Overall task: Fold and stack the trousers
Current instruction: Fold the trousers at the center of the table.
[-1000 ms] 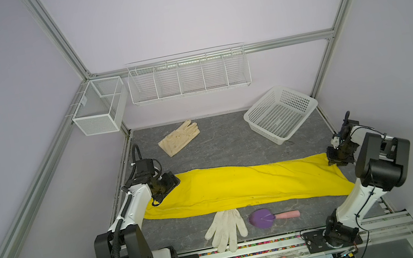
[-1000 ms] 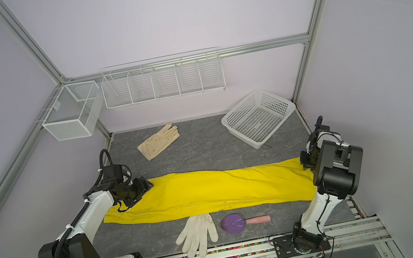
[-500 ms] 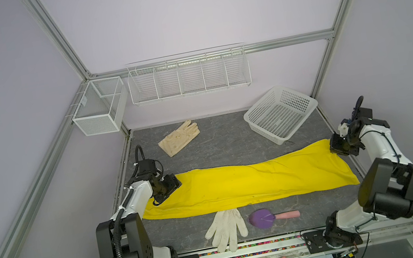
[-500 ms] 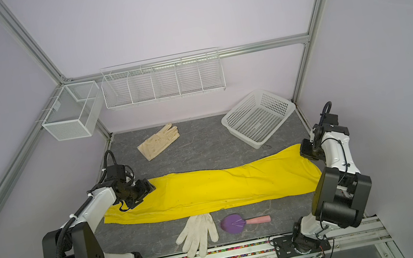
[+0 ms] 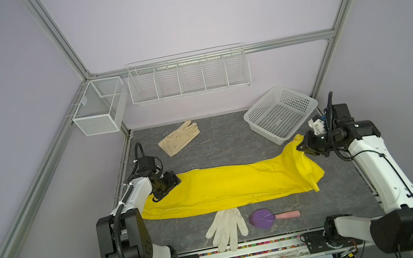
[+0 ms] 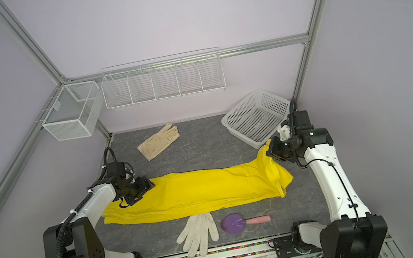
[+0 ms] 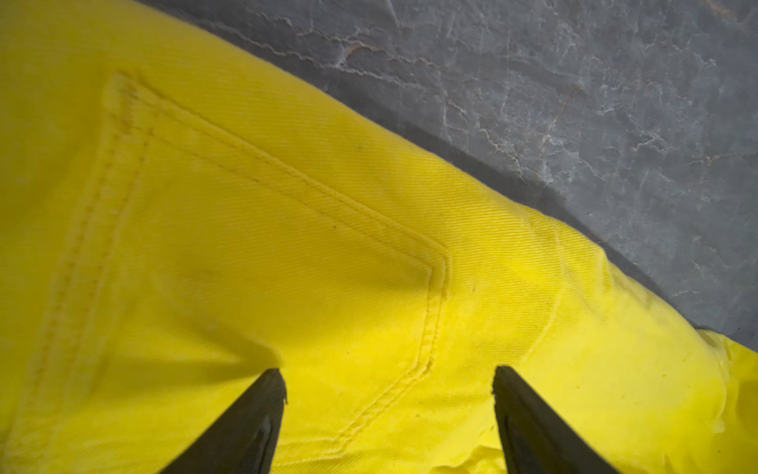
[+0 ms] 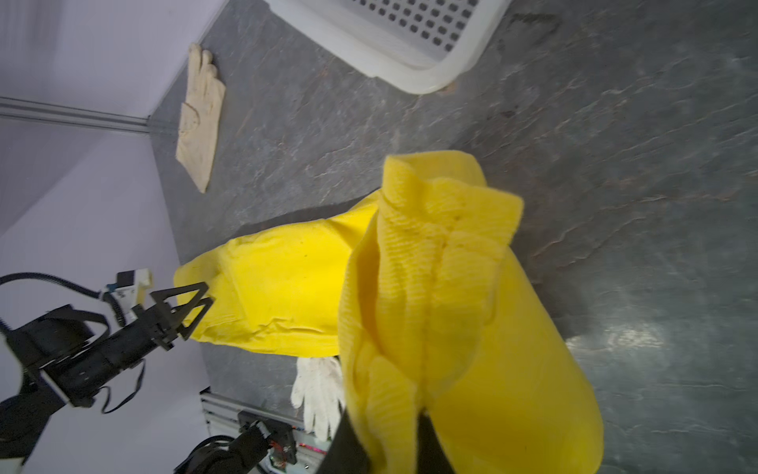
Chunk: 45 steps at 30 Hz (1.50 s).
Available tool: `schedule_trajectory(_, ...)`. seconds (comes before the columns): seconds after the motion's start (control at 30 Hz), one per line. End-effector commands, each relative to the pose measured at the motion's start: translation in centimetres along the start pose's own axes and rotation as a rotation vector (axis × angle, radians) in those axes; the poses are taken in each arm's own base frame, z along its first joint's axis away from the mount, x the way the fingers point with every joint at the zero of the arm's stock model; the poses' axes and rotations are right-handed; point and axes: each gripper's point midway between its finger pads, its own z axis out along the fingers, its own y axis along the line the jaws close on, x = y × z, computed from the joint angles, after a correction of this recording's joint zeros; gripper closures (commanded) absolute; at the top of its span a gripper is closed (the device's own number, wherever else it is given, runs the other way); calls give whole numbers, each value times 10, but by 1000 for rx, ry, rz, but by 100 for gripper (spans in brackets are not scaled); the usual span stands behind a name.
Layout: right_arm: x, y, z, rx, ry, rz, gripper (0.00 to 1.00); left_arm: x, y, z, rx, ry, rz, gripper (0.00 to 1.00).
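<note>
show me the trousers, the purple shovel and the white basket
trousers (image 5: 227,186), in a top view, middle of the flat yellow legs
purple shovel (image 5: 261,218), in a top view, on its blade
white basket (image 5: 280,116), in a top view, bare mesh floor

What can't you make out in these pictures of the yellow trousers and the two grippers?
- Fingertips of the right gripper: right wrist view, buried in the bunched leg end of the trousers; top views, too small.
- Trousers' waist corner: both top views, covered by the left gripper.
- Whether the left gripper touches the cloth: left wrist view does not settle it.
- White glove: right wrist view, partly behind the raised cloth.
</note>
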Motion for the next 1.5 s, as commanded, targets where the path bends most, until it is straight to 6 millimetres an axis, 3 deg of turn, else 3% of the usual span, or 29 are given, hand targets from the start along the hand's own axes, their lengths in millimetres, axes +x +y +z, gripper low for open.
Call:
schedule_trajectory(0.0,4,49,8,-103,40,54,89,-2,1,-4,-8,-23,6,20)
schedule_trajectory(0.03,2,65,14,-133,37,32,90,-2,1,-5,-9,-24,8,20)
schedule_trajectory(0.17,32,113,46,-190,147,-27,90,1,5,-7,-27,-27,4,20)
schedule_trajectory(0.3,55,137,86,-185,232,-45,90,5,8,-9,-34,-30,-3,20)
schedule_trajectory(0.4,62,144,119,-145,261,-6,91,8,9,-9,-33,-31,-10,20)
schedule_trajectory(0.5,66,165,150,-170,276,8,91,9,9,-12,-29,-39,-14,20)
schedule_trajectory(0.7,80,187,197,-165,338,53,90,18,12,-15,-35,-39,-24,20)
schedule_trajectory(0.8,89,201,207,-165,350,47,90,22,16,-14,-44,-35,-37,20)
schedule_trajectory(0.97,107,199,230,-138,387,116,90,26,20,-11,-53,-24,-45,20)
schedule_trajectory(1.23,113,226,246,-213,397,153,88,33,24,-5,-60,-5,-48,20)
schedule_trajectory(1.47,129,205,280,-137,413,155,76,38,27,-3,-66,9,-48,20)
